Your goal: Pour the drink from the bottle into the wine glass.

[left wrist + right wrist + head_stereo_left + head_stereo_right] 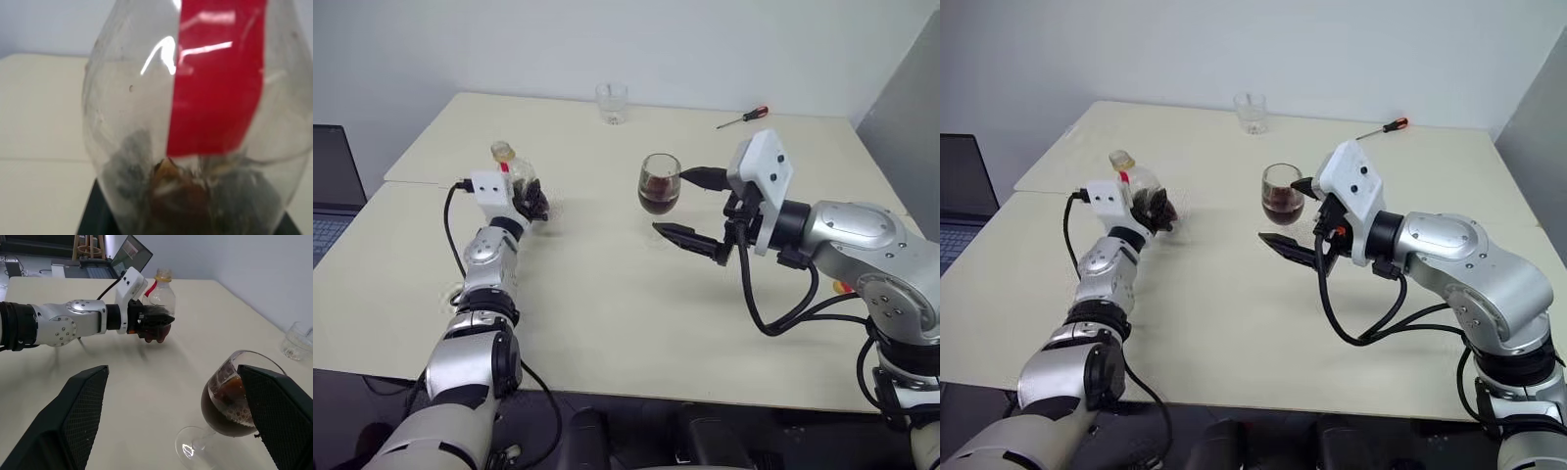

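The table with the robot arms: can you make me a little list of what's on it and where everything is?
wine glass: upright mid-table, dark drink in the bowl
bottle: held up off the table, nearly empty, between the left gripper's fingers
left gripper: around the bottle's base
right gripper: open, one finger on each side of the wine glass, not squeezing it
tumbler: clear, at the far edge
screwdriver: red handle, far right side
laptop: off the table's left edge
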Controlling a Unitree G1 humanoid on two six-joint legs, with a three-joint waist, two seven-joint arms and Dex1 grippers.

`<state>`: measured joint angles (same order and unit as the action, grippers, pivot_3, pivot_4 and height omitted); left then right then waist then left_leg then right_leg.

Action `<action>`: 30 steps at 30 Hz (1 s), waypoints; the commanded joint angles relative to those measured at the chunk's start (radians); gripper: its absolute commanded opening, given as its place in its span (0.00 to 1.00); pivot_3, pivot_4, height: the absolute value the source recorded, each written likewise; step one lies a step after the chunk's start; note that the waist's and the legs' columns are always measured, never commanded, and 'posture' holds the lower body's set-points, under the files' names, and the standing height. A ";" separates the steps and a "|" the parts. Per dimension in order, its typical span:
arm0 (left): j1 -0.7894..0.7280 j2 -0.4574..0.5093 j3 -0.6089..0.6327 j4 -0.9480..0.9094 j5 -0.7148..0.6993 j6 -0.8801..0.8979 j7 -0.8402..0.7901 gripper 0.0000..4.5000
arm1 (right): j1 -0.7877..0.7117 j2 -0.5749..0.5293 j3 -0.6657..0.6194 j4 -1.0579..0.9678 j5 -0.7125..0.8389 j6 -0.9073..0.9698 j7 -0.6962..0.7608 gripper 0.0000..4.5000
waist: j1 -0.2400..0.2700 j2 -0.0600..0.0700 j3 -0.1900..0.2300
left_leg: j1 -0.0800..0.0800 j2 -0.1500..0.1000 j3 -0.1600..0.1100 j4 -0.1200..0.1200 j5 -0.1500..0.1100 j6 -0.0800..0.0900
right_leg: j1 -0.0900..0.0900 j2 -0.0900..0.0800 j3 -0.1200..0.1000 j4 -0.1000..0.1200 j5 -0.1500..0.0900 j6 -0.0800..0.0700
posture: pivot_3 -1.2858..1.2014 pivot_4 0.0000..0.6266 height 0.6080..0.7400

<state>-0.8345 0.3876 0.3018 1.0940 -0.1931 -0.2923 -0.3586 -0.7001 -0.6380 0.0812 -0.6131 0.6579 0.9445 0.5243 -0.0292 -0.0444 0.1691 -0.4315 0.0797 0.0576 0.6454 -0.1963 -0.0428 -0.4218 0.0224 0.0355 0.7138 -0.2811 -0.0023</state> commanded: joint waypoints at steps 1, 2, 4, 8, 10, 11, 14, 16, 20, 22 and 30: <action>0.012 -0.002 0.009 -0.053 -0.013 0.004 0.014 0.68 | -0.026 0.002 -0.008 -0.011 -0.011 -0.027 0.015 1.00 | 0.000 0.000 0.000 | 0.000 0.000 0.000 0.000 0.000 0.000 | 0.000 0.000 0.000 0.000 0.000 0.000 | 0.52 0.24 1.00; 0.016 -0.004 0.010 -0.055 -0.016 0.006 0.017 0.75 | -0.026 0.003 -0.008 -0.009 -0.013 -0.028 0.017 1.00 | 0.000 0.000 0.000 | 0.000 0.000 0.000 0.000 0.000 0.000 | 0.000 0.000 0.000 0.000 0.000 0.000 | 0.52 0.24 1.00; 0.029 -0.006 0.011 -0.060 -0.017 0.006 0.025 0.89 | -0.027 0.006 -0.008 -0.007 -0.018 -0.031 0.023 1.00 | 0.000 0.000 0.000 | 0.000 0.000 0.000 0.000 0.000 0.000 | 0.000 0.000 0.000 0.000 0.000 0.000 | 0.52 0.24 1.00; 0.054 0.000 0.004 -0.088 -0.011 0.012 0.027 0.99 | -0.027 0.005 -0.013 -0.001 -0.023 -0.036 0.035 1.00 | -0.003 0.000 0.000 | 0.000 0.000 0.000 0.000 0.000 0.000 | 0.000 0.000 0.000 0.000 0.000 0.000 | 0.52 0.24 1.00; 0.061 0.005 0.001 -0.101 -0.009 0.019 0.026 0.99 | -0.025 0.003 -0.015 0.001 -0.024 -0.039 0.037 1.00 | -0.003 0.000 0.000 | 0.000 0.000 0.000 0.000 0.000 0.000 | 0.000 0.000 0.000 0.000 0.000 0.000 | 0.52 0.24 1.00; 0.064 0.006 0.001 -0.106 -0.008 0.023 0.027 0.99 | -0.024 0.003 -0.016 0.001 -0.025 -0.040 0.038 1.00 | -0.002 0.000 0.000 | 0.000 0.000 0.000 0.000 0.000 0.000 | 0.000 0.000 0.000 0.000 0.000 0.000 | 0.52 0.24 1.00; 0.079 0.019 -0.006 -0.150 -0.016 0.064 -0.014 0.99 | -0.022 -0.004 -0.023 0.006 -0.022 -0.038 0.046 1.00 | -0.003 0.000 0.000 | 0.000 0.000 0.000 0.000 0.000 0.000 | 0.000 0.000 0.000 0.000 0.000 0.001 | 0.52 0.24 1.00; 0.095 0.030 -0.026 -0.201 -0.020 0.112 -0.079 0.99 | -0.021 -0.012 -0.032 0.013 -0.018 -0.035 0.056 1.00 | -0.003 0.000 0.000 | 0.000 0.000 0.000 -0.001 0.000 0.000 | 0.000 0.000 0.000 0.000 0.000 0.001 | 0.52 0.24 1.00; 0.129 0.055 -0.038 -0.327 -0.046 0.216 -0.164 0.99 | -0.020 -0.024 -0.039 0.027 -0.015 -0.039 0.071 1.00 | -0.003 0.000 0.000 | 0.000 0.000 0.000 -0.001 0.000 0.000 | 0.000 0.000 0.000 0.000 0.000 0.001 | 0.52 0.24 1.00; 0.155 0.082 -0.044 -0.397 -0.058 0.273 -0.213 0.99 | -0.020 -0.030 -0.037 0.039 -0.021 -0.048 0.085 1.00 | -0.003 0.000 0.000 | 0.000 0.000 0.000 -0.001 0.000 0.000 | 0.000 0.000 0.000 0.000 -0.001 0.001 | 0.52 0.24 1.00; 0.198 0.184 -0.029 -0.542 -0.071 0.383 -0.248 0.99 | -0.016 -0.035 -0.026 0.080 -0.051 -0.089 0.123 1.00 | -0.002 0.000 0.000 | 0.001 0.001 0.000 -0.001 0.000 0.000 | 0.000 0.000 0.000 -0.001 -0.001 0.002 | 0.52 0.24 1.00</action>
<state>-0.6348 0.5521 0.2599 0.6035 -0.2532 0.0858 -0.6023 -0.7003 -0.6623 0.0744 -0.5276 0.6131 0.8809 0.6357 -0.0313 -0.0443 0.1690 -0.4310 0.0802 0.0580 0.6446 -0.1964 -0.0428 -0.4218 0.0224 0.0359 0.7131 -0.2822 -0.0005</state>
